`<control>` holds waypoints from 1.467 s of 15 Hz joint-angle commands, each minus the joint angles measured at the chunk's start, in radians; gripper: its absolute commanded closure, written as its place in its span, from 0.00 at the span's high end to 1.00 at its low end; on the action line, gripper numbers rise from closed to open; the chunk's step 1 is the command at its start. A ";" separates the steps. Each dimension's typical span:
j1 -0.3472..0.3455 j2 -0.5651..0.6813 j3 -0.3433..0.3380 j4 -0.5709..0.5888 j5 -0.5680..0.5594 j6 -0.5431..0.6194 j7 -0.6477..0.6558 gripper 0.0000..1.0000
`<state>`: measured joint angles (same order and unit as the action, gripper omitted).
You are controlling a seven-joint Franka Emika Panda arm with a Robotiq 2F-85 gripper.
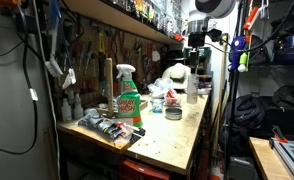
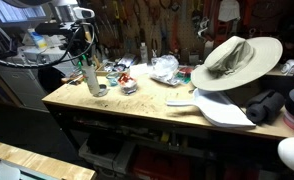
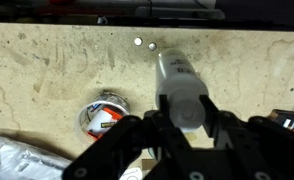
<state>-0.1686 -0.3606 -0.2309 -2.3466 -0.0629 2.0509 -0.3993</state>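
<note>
My gripper (image 3: 180, 112) reaches down over a tall white bottle (image 3: 179, 85) that stands upright on the pale wooden workbench (image 3: 57, 65). Its two black fingers press on either side of the bottle's top. In both exterior views the bottle (image 1: 192, 88) (image 2: 90, 83) stands near the bench's edge with the gripper (image 1: 196, 62) (image 2: 84, 62) just above it. A small clear plastic cup with red and white items in it stands on the bench beside the bottle.
A green spray bottle (image 1: 129, 100) and a silver packet (image 1: 107, 127) stand at the bench's near end. A crumpled plastic bag (image 2: 165, 67), a wide-brimmed hat (image 2: 237, 60) and a white dustpan (image 2: 222, 108) lie further along. Tools hang on the back wall.
</note>
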 commanded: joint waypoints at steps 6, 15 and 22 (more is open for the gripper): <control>0.047 0.013 0.067 -0.023 -0.019 0.058 0.065 0.10; 0.065 0.075 0.079 -0.015 -0.007 0.159 0.083 0.10; 0.067 0.134 0.081 -0.007 0.007 0.225 0.085 0.10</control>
<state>-0.1086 -0.2450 -0.1478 -2.3566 -0.0659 2.2492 -0.3304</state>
